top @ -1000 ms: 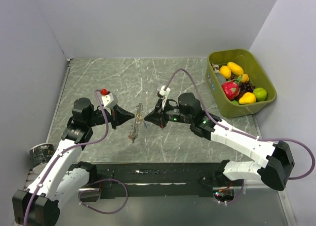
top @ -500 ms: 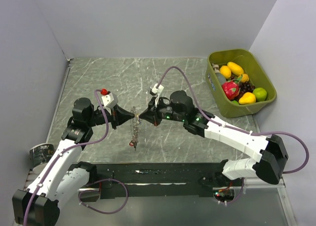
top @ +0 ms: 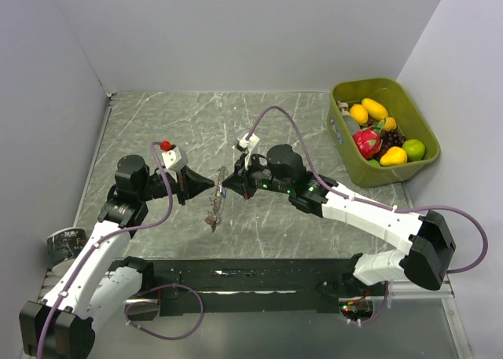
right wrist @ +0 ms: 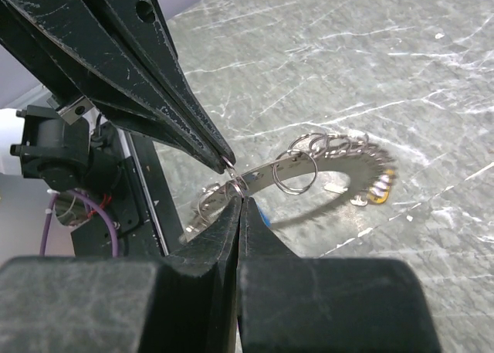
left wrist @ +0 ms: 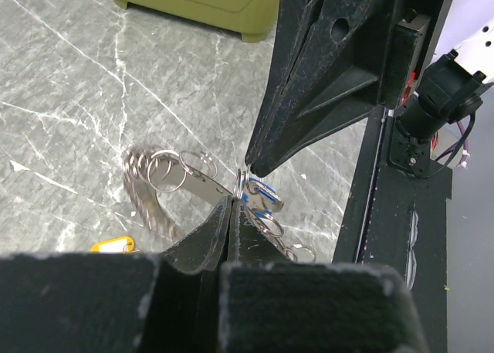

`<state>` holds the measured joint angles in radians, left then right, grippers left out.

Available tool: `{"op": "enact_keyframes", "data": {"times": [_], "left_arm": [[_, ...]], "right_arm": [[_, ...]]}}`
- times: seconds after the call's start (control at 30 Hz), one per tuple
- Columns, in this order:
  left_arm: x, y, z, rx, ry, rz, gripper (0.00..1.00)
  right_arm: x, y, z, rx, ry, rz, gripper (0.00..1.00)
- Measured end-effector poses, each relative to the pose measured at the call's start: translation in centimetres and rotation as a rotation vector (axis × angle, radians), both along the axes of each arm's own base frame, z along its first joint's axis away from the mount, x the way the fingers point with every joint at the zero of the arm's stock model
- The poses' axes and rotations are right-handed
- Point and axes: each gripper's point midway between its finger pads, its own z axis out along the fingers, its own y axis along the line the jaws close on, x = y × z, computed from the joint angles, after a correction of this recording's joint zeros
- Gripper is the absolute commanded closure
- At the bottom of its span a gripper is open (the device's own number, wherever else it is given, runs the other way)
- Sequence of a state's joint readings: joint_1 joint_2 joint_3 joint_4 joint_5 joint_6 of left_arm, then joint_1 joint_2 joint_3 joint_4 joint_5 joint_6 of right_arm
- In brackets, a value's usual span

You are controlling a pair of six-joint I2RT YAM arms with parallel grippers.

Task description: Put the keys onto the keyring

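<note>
I keep the keyring [top: 214, 210] lifted midway between the table's [top: 157, 123] side edges. The left tool [top: 214, 184] and right tool [top: 224, 192] are both clenched on it, bracing it for threading.

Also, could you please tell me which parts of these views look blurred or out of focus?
Left wrist: the keyring smears at one end, and the left pincer is soft up close. Right wrist: keyring mostly crisp, right pincer defocused. Top external: sharp overall.
</note>
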<state>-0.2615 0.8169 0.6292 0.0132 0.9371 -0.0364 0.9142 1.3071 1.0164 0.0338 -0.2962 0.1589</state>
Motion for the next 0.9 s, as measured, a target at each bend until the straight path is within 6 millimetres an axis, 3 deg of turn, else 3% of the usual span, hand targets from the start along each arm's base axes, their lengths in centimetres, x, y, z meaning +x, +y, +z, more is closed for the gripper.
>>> {"op": "enact_keyframes", "data": {"times": [0.4, 0.9], "left_arm": [[0.02, -0.11, -0.01, 0.001, 0.007, -0.008, 0.99], [-0.04, -0.14, 0.01, 0.000, 0.007, -0.011, 0.99]], "right_arm": [[-0.12, 0.01, 0.91, 0.021, -0.023, 0.004, 1.00], [0.63, -0.31, 0.70, 0.009, -0.028, -0.044, 1.00]]}}
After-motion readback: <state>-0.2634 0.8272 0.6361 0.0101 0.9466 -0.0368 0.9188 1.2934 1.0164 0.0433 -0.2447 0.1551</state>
